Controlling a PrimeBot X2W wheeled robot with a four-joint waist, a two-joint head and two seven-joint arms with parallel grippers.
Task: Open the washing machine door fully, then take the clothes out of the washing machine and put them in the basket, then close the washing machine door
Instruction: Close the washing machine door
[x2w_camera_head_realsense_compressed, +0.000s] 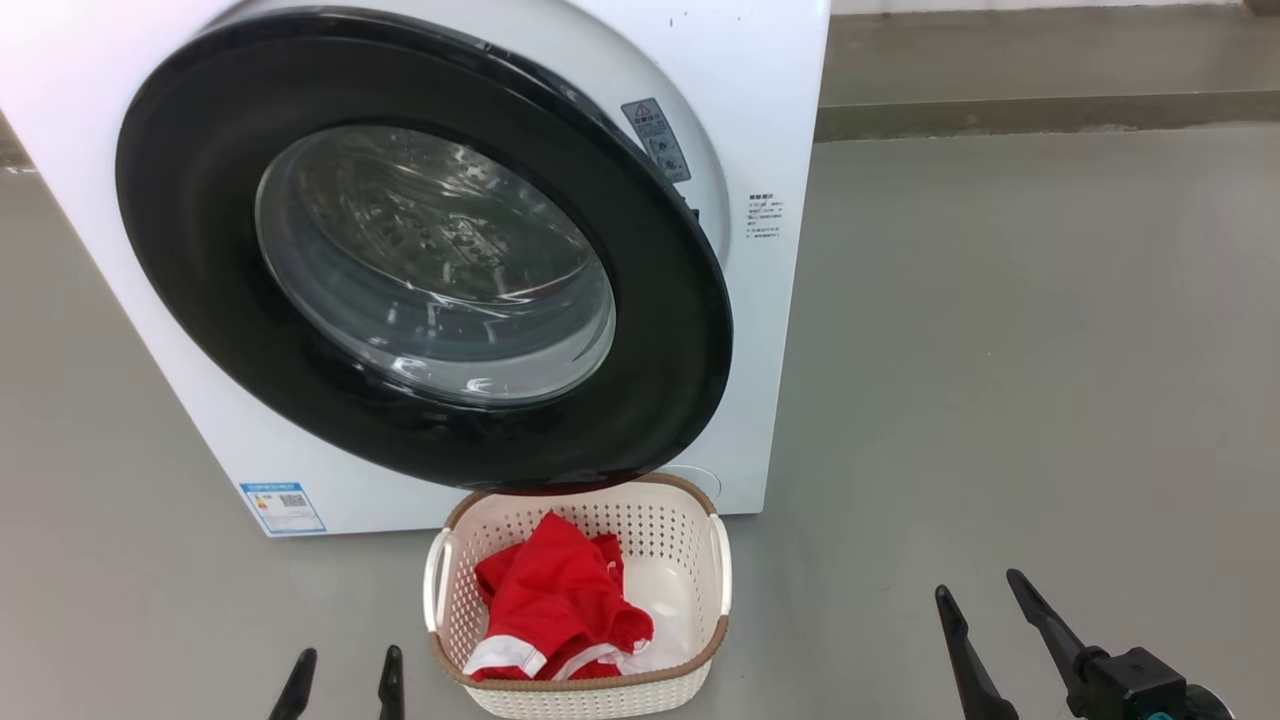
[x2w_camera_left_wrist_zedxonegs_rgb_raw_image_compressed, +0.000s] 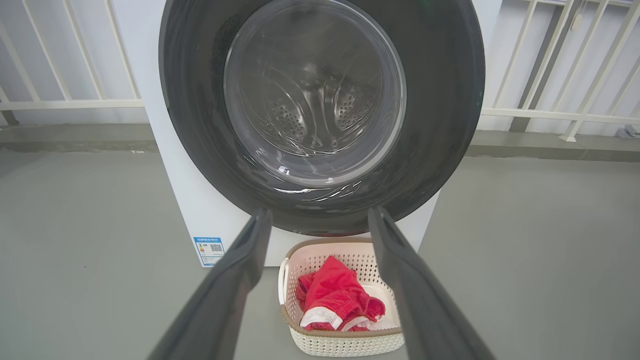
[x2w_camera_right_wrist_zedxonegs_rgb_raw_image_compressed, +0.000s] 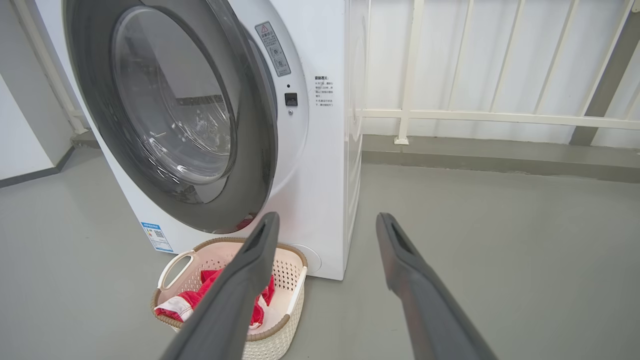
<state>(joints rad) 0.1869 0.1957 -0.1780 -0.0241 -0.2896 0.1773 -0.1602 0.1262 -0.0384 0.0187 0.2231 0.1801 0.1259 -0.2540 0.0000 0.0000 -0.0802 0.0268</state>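
My left hand (x2w_camera_head_realsense_compressed: 348, 668) sits low at the near edge of the head view, its two dark fingers apart and holding nothing. My right hand (x2w_camera_head_realsense_compressed: 979, 585) is off to the other side over bare floor (x2w_camera_head_realsense_compressed: 1000, 350), fingers likewise spread and empty. Both are well short of the washing machine (x2w_camera_head_realsense_compressed: 760, 100).

The washing machine door (x2w_camera_head_realsense_compressed: 660, 330) is ajar. From the right wrist view I can see its free edge standing off the white front, with the latch socket (x2w_camera_right_wrist_zedxonegs_rgb_raw_image_compressed: 290, 99) uncovered beside it. Through the bulging glass the left wrist view gives me the perforated steel drum (x2w_camera_left_wrist_zedxonegs_rgb_raw_image_compressed: 300, 120), and despite some glare on the window I can see it is empty.

The basket (x2w_camera_head_realsense_compressed: 590, 685) stands on the floor just in front of the machine, its far rim tucked under the lower edge of the door. The clothes (x2w_camera_head_realsense_compressed: 560, 595) lie in it, a red bundle with white trim heaped toward its left side. A small blue label (x2w_camera_head_realsense_compressed: 283, 507) sits on the machine's lower left corner, and a white railing (x2w_camera_right_wrist_zedxonegs_rgb_raw_image_compressed: 500, 117) runs behind.
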